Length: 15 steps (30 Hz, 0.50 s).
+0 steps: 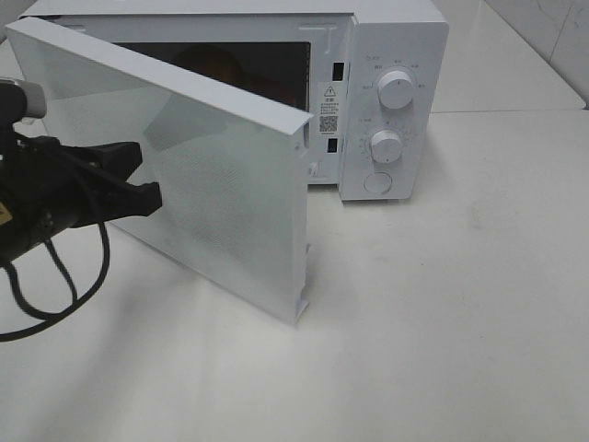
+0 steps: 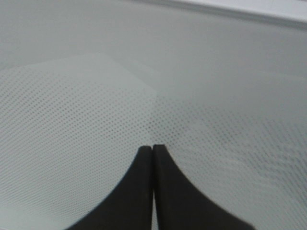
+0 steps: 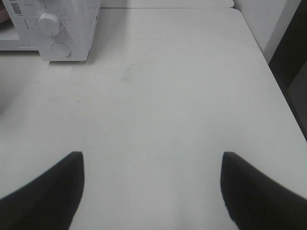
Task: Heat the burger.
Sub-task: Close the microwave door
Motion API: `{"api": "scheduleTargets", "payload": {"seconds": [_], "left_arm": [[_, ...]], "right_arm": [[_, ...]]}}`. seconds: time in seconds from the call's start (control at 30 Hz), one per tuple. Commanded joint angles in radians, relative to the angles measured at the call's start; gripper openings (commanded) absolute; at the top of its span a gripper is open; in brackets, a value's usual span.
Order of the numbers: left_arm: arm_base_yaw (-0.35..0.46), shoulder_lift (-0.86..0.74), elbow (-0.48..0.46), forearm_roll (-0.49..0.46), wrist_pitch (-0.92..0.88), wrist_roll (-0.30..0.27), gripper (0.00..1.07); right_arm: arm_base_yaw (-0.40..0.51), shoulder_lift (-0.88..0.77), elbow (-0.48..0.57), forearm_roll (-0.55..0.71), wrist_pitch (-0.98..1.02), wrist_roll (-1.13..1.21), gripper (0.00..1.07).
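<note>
Door half-swung, left gripper pressed together, tips on its outer face at 9 o'clock, likely pushing it closed on burger, dimly visible inside at 12 o'clock — right gripper spread, idle.

A wide white table fills most of the scene; its top is matt and smooth, with some faint grey marks; a thin seam runs across it near the back. A white microwave stands at the back of the table. Behind, at the right, there is a pale wall of large tiles with thin joints. Beyond the table's right edge the right wrist view shows a white panel and a dark space; what it is I cannot tell. The light is soft and even; the shadows on the table are pale and blurred.
</note>
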Motion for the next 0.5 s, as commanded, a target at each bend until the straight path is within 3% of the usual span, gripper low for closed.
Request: {"api": "scheduleTargets", "payload": {"seconds": [0.03, 0.37, 0.5], "left_arm": [[-0.055, 0.028, -0.055, -0.086, -0.014, 0.045, 0.00], [-0.144, 0.143, -0.228, -0.201, 0.040, 0.116, 0.00], [-0.158, 0.177, -0.286, -0.203, 0.047, 0.125, 0.00]], "right_arm": [[-0.008, -0.026, 0.002, 0.002, 0.000, -0.006, 0.75], [-0.008, -0.026, 0.002, 0.002, 0.000, -0.006, 0.75], [-0.008, -0.026, 0.002, 0.002, 0.000, -0.006, 0.75]]}}
